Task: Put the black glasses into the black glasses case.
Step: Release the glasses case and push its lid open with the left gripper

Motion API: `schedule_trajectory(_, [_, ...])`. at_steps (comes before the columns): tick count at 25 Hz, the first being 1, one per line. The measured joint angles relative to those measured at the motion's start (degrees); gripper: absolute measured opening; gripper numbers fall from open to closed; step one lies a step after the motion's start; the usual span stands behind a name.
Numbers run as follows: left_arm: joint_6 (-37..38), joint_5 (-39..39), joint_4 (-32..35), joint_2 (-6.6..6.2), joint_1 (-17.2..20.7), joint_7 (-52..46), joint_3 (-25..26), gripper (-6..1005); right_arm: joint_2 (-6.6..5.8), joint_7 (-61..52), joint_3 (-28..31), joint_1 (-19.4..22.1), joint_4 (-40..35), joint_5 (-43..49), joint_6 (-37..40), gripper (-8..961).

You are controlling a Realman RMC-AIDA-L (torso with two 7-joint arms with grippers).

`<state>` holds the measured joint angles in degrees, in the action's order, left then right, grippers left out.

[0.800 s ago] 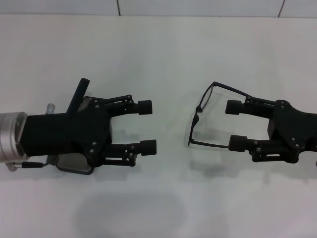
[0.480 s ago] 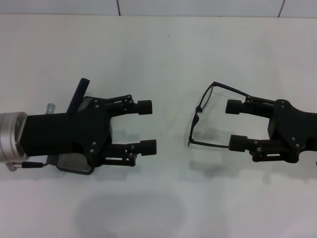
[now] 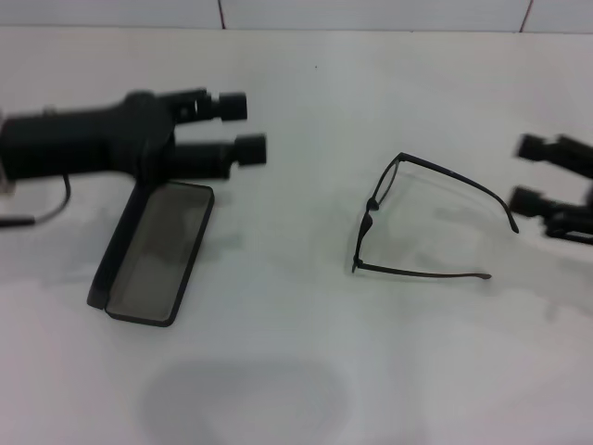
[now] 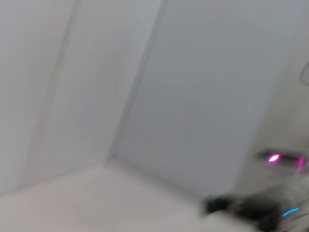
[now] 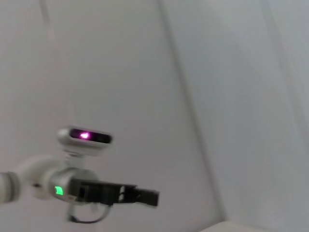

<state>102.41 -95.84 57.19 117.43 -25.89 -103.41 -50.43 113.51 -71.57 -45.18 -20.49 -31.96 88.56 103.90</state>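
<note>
The black glasses (image 3: pixel 417 272) lie on the white table right of centre, temple arms unfolded and pointing right. The black glasses case (image 3: pixel 162 246) lies open at the left, grey lining up, with its lid standing along its left side. My left gripper (image 3: pixel 243 128) is open and empty, hovering just beyond the case's far end. My right gripper (image 3: pixel 528 172) is open and empty at the right edge, apart from the temple tips. In the right wrist view the left arm's gripper (image 5: pixel 140 195) shows far off; in the left wrist view the right arm (image 4: pixel 241 208) is a blur.
The white table (image 3: pixel 306 371) runs to a tiled wall (image 3: pixel 371 11) at the back. A faint grey shadow lies on the table near the front centre. Nothing else stands on it.
Both arms have pulled back. The left gripper moved up and back to the left, uncovering the open case. The right gripper moved right, away from the glasses. The glasses have not moved.
</note>
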Motion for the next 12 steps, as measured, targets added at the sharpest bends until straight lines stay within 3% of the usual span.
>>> schedule_trajectory(3, [-5.1, -12.7, 20.9, 2.5, 2.0, -16.4, -1.7, 846, -0.3, 0.5, 3.4, 2.3, 0.0, 0.1, 0.3, 856])
schedule_trajectory(6, [-10.5, -26.9, 35.2, 2.49, 3.6, -31.5, -9.9, 845, -0.31, 1.6, 5.6, 4.4, 0.3, 0.0, 0.4, 856])
schedule_trajectory(9, [-13.8, -38.7, 43.7, 2.4, 4.9, -42.0, -18.7, 842, -0.13, 2.8, 6.7, 5.4, 0.8, 0.2, 0.4, 856])
schedule_trajectory(12, [-14.5, -49.7, 48.1, 2.41, 5.5, -50.6, -26.6, 838, -0.03, 3.3, 6.7, 5.5, 1.3, 0.3, 0.3, 856])
